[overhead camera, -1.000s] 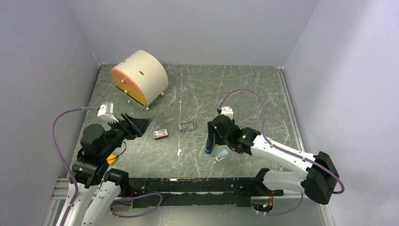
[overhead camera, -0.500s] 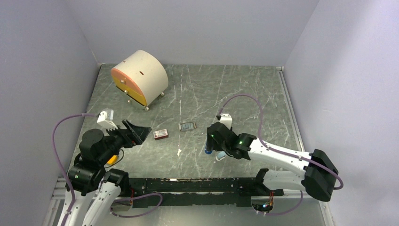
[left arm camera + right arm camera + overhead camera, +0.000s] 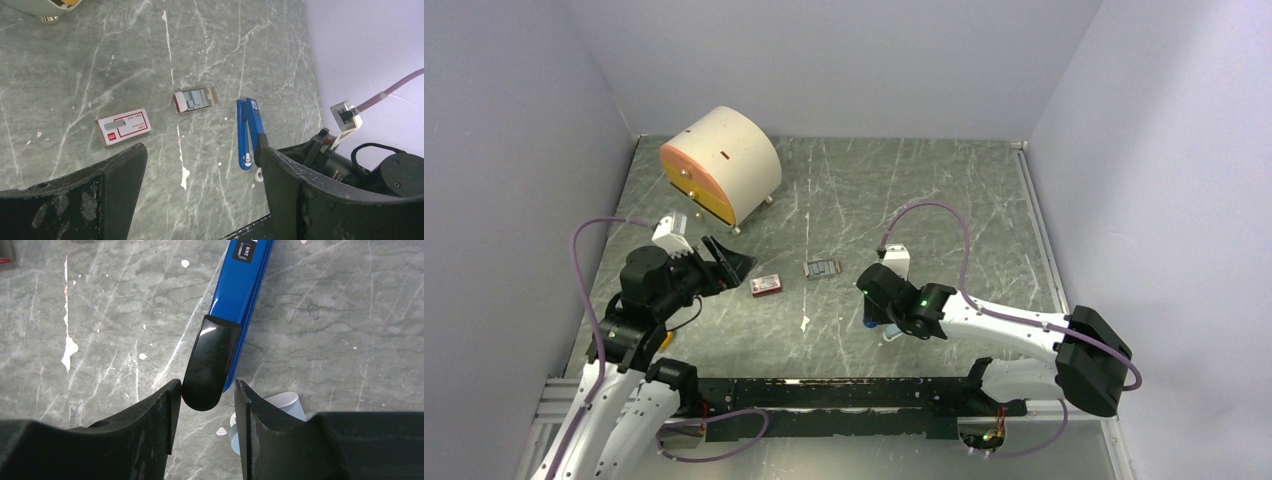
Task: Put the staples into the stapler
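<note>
In the left wrist view the left fingers [image 3: 115,180] fill the 2 bottom corners, spread wide with bare desk [image 3: 210,45] between them, holding and touching nothing. From overhead that arm stands folded at the left of the frame, its wrist raised and tipped toward the middle. Just right of it lies a red-and-white box [image 3: 766,285], then the staples [image 3: 822,269] at centre. The left wrist view also shows them as grey strips in a small opened tray, apart from the box.

The stapler [image 3: 248,132] lies flat right of the staples, nearly hidden from above by the right arm, which stretches low from the lower right. In the right wrist view the right fingers [image 3: 165,410] are parted narrowly, straddling the stapler's black end: 1 finger is at its edge, the other shows a thin gap, so no grip. A light-blue and white piece [image 3: 286,404] peeks out beside them.
</note>
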Controlling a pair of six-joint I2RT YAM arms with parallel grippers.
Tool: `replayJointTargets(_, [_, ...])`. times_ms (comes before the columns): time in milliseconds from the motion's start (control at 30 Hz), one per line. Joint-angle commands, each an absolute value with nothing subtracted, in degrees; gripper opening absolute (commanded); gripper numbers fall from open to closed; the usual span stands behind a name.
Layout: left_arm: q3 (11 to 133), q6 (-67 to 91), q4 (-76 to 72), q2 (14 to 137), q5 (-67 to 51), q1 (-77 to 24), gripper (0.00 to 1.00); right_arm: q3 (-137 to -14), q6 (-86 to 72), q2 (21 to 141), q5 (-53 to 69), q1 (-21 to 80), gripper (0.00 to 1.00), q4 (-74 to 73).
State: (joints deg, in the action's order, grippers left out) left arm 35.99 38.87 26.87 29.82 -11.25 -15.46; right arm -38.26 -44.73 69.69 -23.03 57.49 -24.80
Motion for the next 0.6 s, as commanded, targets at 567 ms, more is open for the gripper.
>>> replayJointTargets(567, [26.71,38.5,11.78,34.97,-24.54,-14.94,0.87,-43.41,-49.16,74.73,-23.23,57.7,0.26,-31.37])
